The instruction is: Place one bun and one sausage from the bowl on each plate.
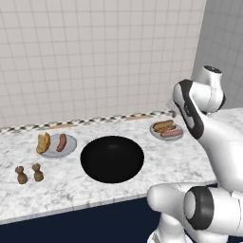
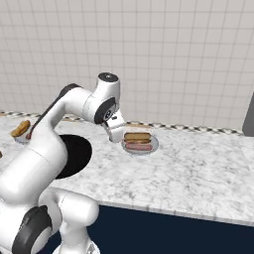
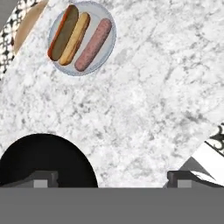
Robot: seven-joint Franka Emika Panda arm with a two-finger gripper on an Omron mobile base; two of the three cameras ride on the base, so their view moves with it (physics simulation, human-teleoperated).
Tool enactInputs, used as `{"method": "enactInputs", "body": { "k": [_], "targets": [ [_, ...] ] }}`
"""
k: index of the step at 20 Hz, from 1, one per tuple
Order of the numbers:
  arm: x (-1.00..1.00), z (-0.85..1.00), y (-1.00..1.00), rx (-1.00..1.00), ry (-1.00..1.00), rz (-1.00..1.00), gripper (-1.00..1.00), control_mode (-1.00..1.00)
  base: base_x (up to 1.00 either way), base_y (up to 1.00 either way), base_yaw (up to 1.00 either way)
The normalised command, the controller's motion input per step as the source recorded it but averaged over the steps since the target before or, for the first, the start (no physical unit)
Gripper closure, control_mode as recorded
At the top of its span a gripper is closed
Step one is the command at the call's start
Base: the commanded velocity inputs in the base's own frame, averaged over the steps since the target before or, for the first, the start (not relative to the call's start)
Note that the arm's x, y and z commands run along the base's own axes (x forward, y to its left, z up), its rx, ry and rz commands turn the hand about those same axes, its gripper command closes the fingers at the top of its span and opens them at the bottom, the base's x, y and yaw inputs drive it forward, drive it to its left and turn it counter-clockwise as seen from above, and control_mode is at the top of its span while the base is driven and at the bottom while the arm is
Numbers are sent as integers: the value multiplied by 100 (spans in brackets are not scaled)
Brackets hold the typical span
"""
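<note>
Now | pincer (image 3: 111,177) spread wide, holding nothing | bowl (image 1: 112,158) near counter (image 1: 180,156) front edge

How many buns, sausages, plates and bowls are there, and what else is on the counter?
Buns: 2, left plate, right plate
Sausages: 2, left plate, right plate
Grey plates: 2
Black bowl: 1, nothing in it
Small brown shakers: 2
Total: 9
</note>
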Motion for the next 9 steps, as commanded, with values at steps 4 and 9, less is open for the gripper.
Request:
{"method": "enactInputs", "body": {
  "k": [4,9],
  "targets": [
    [-100,52,15,-36,-16,39,-100,-100,0,0,0],
    [-100,27,9,-41,-43,24,-100,-100,0,0,0]
  ]
}}
